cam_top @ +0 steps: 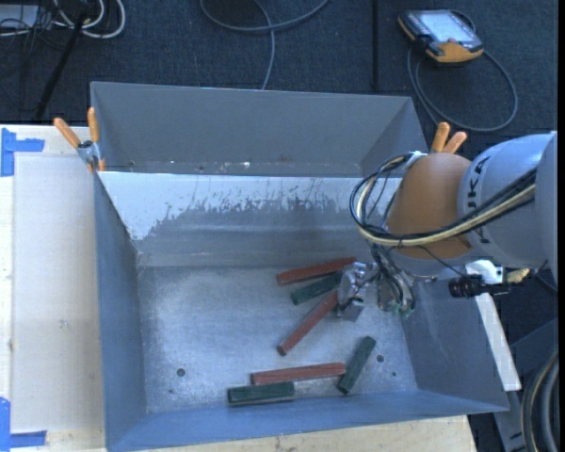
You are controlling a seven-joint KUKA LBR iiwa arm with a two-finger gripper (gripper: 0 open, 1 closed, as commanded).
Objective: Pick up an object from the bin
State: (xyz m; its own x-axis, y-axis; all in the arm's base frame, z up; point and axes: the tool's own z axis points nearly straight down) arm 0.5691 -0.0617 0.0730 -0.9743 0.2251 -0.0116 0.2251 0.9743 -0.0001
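Gripper (351,298) is low over the bin floor, right of centre, right at the upper end of the diagonal red-brown stick (306,328). I can't tell from here if it's open or closed, or whether it has hold of that stick. Count is six sticks: three red-brown, three dark green. Just left of the gripper lies the upper red-brown stick (313,273), with the upper dark green stick (315,291) just beneath it, its right end close to the gripper. By the front wall, well apart from the gripper, are the front red-brown stick (298,375), the front dark green stick (261,395) just below it, and the tilted dark green stick (356,363) at their right. Bin (254,144) is grey metal with sloped walls and a scuffed, speckled floor. The wrist's orange-brown cover (428,205) and looped wrist cables (360,210) block the gripper's top. Around the bin there's dark carpet (169,55), a cable bundle (99,8) at back left, and an orange-and-grey handheld pendant (440,34) at back right.
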